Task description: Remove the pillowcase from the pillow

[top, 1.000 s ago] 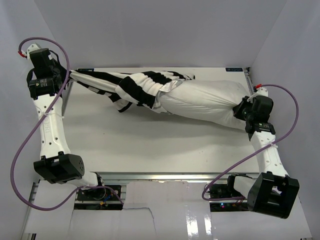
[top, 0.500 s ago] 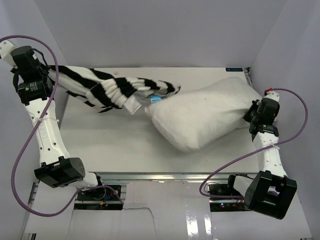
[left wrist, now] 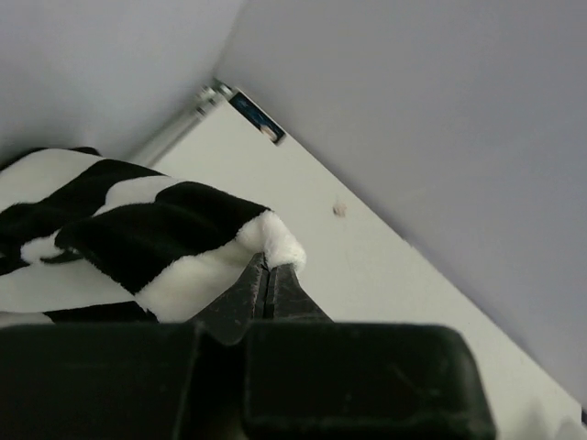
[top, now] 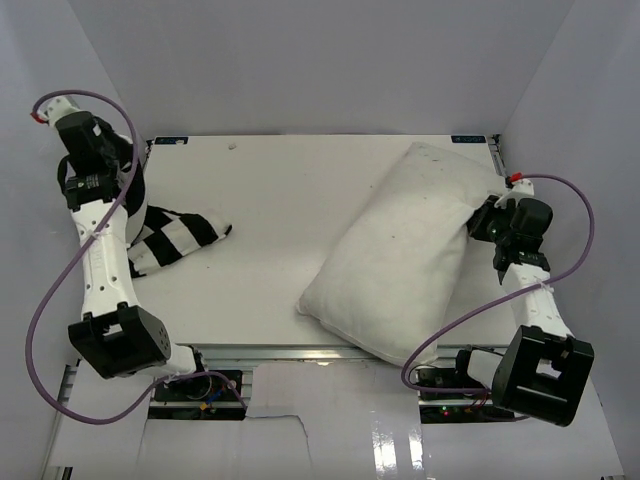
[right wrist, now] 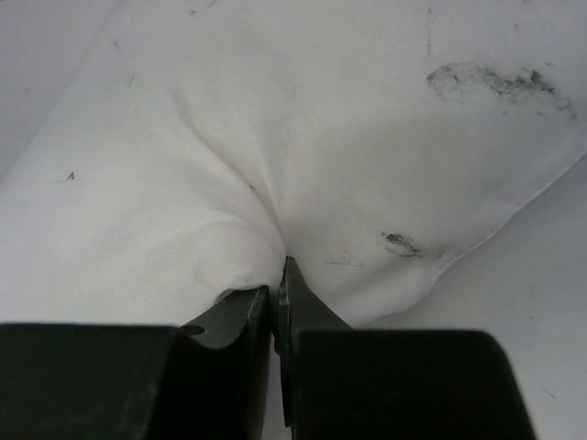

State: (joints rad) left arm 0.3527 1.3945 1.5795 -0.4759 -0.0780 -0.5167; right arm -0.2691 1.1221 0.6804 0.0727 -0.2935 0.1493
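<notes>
Top view, with both wrist views. The pillow point(top: 405, 255) lies bare on the right half of the table point(top: 280, 190). Its long axis runs from about 1 o'clock, at the far right corner, to about 7 o'clock, at the near edge. The right gripper point(top: 487, 224) sits at the pillow's right edge near the upper end, so the bulk of the pillow extends from the jaws toward 8 o'clock. In the right wrist view the jaws are clenched on a pinched fold of the off-white fabric point(right wrist: 229, 137). The striped pillowcase point(top: 175, 238) hangs from the raised left gripper, with only its lower end on the left side of the table, well apart from the pillow, with bare table between the 2. The left gripper point(left wrist: 269, 268) is clamped on a white tip of that striped cloth, and the rest hangs from the jaws toward 4 o'clock in the top view. The right arm is the nearer to the pillow and the left arm the nearer to the pillowcase. Judged from this layout, the separation is complete, and the coming move turns on the left gripper carrying the pillowcase inward over the table before the jaws let go.
</notes>
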